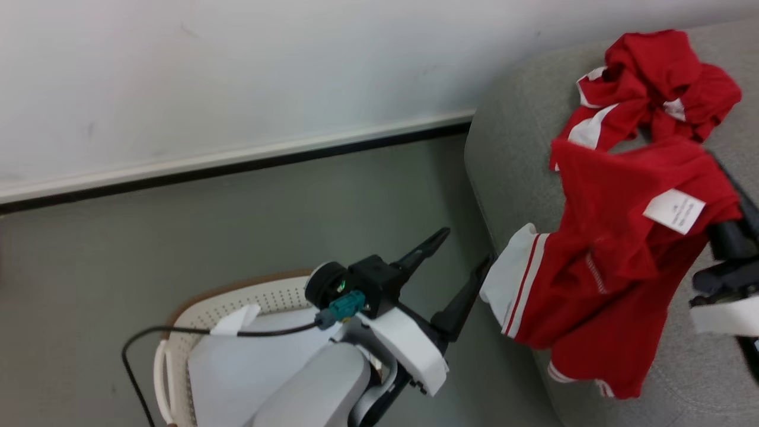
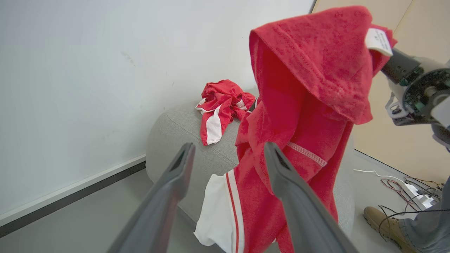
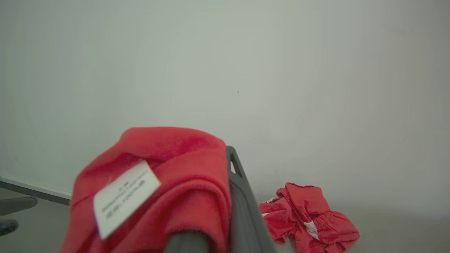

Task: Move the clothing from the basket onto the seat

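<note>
Hanging from the right gripper (image 1: 730,234) is a red garment (image 1: 616,237) with white trim and a white label, lifted above the near edge of the seat (image 1: 510,154). Its top is bunched over and between the fingers, which look closed tight on the cloth. One finger (image 3: 242,203) shows bare beside the fold, and the other is buried under the fabric. The lower part of the garment, with its white panel, droops past the rounded edge of the seat towards the floor (image 1: 296,225).

Farther back on the cushion, near the wall, a second red garment (image 1: 646,83) lies crumpled and well apart from the hanging one. The left gripper (image 1: 464,246) hovers just beside the dangling hem with its fingers spread wide and empty. Below it, on the floor, sits the basket (image 1: 178,320), with something white (image 1: 249,367) inside. It may be cloth, but I cannot tell. A person's shoe (image 2: 381,218) stands past the far end of the seat.

I judge this to be the delivery step, with the garment over the seat but not yet set down. The next move calls for carrying it farther in over the cushion, lowering it and then letting go. Released where it is, much of it would hang off the edge and it could slide to the floor.
</note>
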You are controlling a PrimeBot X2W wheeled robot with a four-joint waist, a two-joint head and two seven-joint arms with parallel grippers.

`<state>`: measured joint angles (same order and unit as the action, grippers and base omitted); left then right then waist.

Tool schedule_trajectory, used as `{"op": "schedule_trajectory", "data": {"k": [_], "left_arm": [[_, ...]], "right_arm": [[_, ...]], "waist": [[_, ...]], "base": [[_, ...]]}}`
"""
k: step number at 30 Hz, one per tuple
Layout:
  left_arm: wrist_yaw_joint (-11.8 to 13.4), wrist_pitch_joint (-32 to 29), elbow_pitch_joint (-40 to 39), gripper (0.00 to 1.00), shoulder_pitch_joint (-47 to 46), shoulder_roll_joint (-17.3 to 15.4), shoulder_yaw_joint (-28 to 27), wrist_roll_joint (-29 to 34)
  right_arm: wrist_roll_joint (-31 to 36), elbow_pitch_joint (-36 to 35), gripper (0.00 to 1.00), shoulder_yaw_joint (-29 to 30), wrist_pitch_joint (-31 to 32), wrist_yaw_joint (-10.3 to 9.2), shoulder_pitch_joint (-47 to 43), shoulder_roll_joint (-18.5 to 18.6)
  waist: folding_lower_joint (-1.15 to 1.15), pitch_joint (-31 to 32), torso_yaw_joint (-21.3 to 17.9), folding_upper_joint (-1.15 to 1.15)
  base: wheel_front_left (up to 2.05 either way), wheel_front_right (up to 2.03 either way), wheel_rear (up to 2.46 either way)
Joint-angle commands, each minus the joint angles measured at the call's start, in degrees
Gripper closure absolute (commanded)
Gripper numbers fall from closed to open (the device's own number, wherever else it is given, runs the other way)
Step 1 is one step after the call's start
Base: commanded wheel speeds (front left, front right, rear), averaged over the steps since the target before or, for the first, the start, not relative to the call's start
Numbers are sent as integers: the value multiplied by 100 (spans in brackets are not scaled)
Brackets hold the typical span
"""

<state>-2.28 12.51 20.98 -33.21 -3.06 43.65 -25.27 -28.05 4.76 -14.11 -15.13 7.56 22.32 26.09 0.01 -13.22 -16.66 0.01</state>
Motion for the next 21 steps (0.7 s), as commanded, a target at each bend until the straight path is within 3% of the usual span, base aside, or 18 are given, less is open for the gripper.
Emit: {"op": "schedule_trajectory", "data": {"k": [1,9,16,17,21], "left_arm": [[22,-22,-28,0,-186,-48,-12,99],[5,-270,-207,0,-1100,-128,11,427],[112,-243,-346,0,-1554,-219,-88,599],[112,-243,-346,0,-1554,-219,-88,599],[167,-228,-451,0,-1601,-242,-112,570]], "right_arm": [[64,-71,100,134,-1,-14,256,101],[107,52,100,1268,106,-14,1424,943],[66,843,100,2253,606,-15,2901,2301],[66,843,100,2253,606,-15,2901,2301],[98,1566,100,2642,911,-15,3636,2978]], "waist": [[-1,-543,184,-1],[-1,-1978,667,-1],[-1,-2685,1043,-1],[-1,-2685,1043,-1],[-1,-2943,1283,-1]], "base": [[0,0,0],[0,0,0],[0,0,0],[0,0,0],[0,0,0]]}}
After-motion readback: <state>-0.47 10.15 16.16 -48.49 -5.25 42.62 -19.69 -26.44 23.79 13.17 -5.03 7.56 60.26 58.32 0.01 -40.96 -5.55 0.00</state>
